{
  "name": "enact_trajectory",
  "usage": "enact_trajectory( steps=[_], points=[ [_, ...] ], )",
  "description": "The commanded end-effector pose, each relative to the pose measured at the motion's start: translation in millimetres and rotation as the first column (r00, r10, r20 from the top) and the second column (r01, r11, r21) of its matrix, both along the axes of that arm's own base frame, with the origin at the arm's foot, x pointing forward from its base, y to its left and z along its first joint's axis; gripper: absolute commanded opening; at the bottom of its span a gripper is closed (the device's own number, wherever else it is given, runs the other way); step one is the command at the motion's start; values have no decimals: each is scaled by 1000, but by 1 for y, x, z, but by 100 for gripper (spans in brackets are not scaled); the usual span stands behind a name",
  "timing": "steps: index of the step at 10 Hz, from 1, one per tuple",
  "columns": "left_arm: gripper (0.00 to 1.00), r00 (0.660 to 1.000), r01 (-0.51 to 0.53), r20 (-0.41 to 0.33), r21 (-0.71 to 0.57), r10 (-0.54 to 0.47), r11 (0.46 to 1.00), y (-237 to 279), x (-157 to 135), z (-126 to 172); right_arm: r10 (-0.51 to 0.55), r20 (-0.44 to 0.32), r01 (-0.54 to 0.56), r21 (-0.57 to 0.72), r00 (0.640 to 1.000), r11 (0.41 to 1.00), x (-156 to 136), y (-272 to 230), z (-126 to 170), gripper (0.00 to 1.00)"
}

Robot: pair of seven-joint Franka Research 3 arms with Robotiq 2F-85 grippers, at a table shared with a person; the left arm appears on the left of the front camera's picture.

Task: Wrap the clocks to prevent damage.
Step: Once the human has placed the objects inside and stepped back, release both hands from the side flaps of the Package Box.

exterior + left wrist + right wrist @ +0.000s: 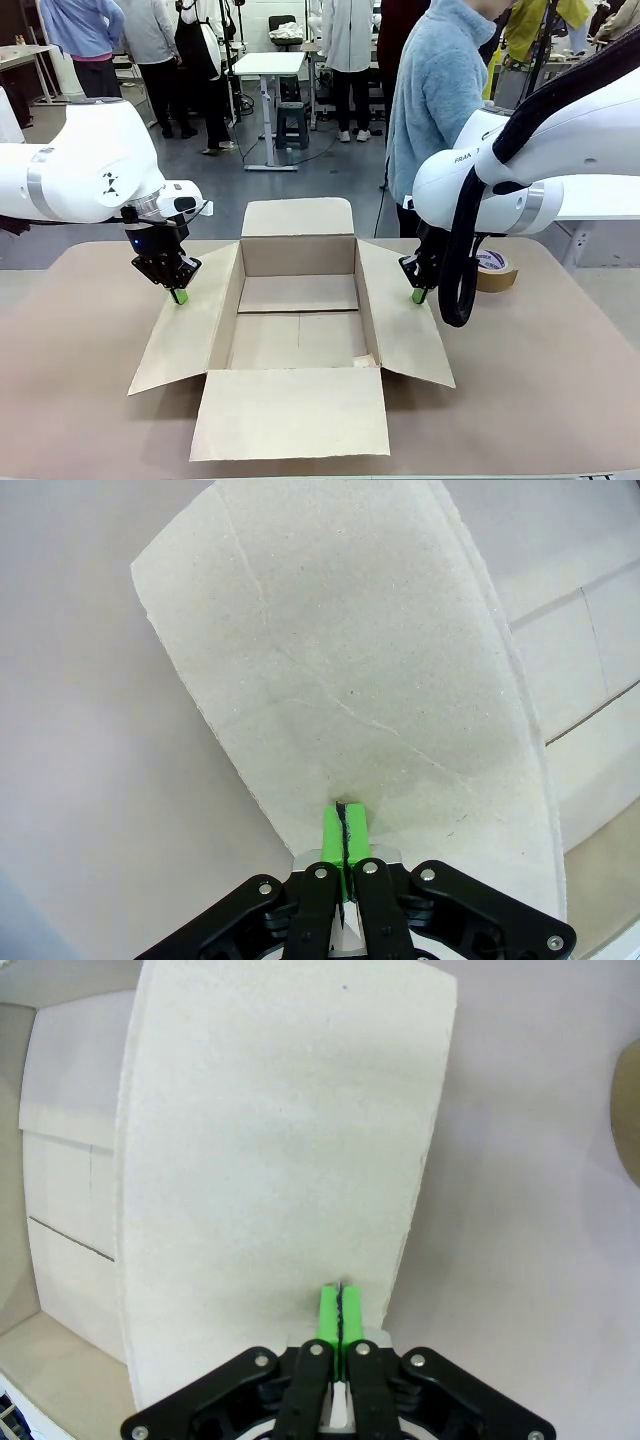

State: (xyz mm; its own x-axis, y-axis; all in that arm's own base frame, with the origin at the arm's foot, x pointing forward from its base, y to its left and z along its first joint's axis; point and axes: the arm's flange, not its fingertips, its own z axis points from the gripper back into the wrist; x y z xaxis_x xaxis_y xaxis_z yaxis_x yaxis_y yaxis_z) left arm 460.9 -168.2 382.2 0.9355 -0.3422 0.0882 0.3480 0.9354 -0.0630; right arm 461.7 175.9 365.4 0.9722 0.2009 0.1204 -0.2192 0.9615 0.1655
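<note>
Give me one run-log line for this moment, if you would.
cardboard box: open, flaps spread | left pincer: shut, tip at left flap | right pincer: shut, tip at right flap | tape roll: table, far right

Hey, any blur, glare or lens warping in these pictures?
Front view: sharp, evenly lit, soft shadows around the cardboard box. Left wrist view: wide-angle lens bows the left flap edges, fingers crisp. Right wrist view: right flap bowed and washed pale, tape roll cut off at the edge.

Left tool [343, 818], pads together, over a pale cardboard flap [350, 660]
</note>
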Motion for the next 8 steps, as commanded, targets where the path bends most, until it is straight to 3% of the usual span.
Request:
enact_trajectory(
  steps=[1,8],
  points=[
    [0,1000,0,-5,6,0,1000,2,0,0,-4,0,4,0,1000,1000,-1,0,1,1],
    [0,1000,0,-5,6,0,1000,2,0,0,-4,0,4,0,1000,1000,-1,0,1,1]
  ],
)
